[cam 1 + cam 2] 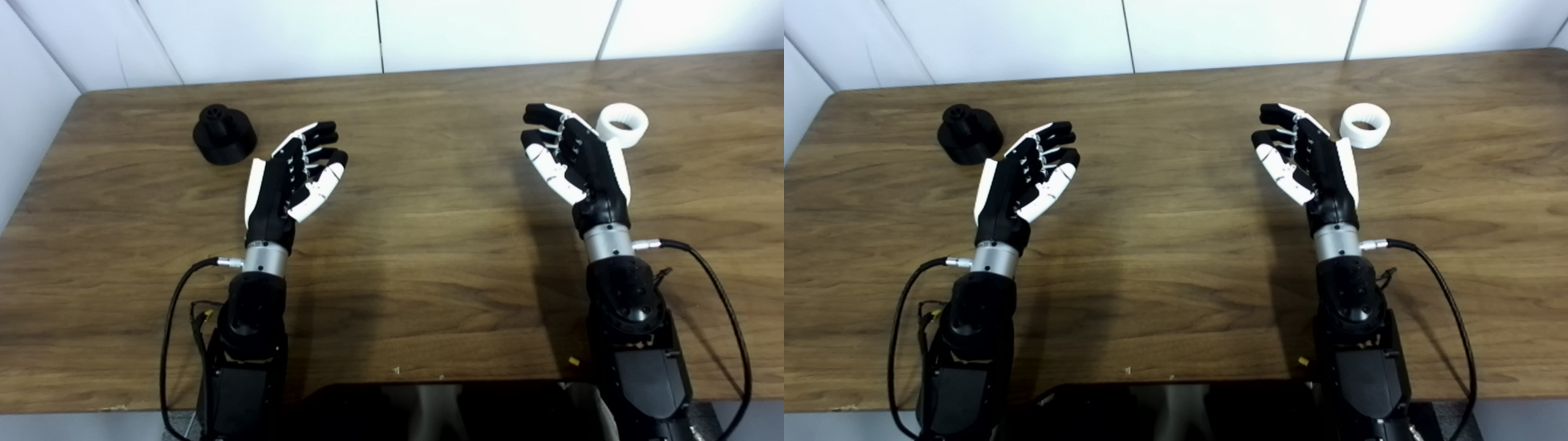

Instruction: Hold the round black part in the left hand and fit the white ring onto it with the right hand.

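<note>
No text — no labels readable.

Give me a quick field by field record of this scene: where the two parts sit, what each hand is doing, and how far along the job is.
surface: brown wooden table
round black part: far left on the table, upright, untouched
white plastic ring: far right on the table, lying flat
left hand: open, empty, beside the black part
right hand: open, empty, beside the ring
progress: nothing grasped yet
</note>
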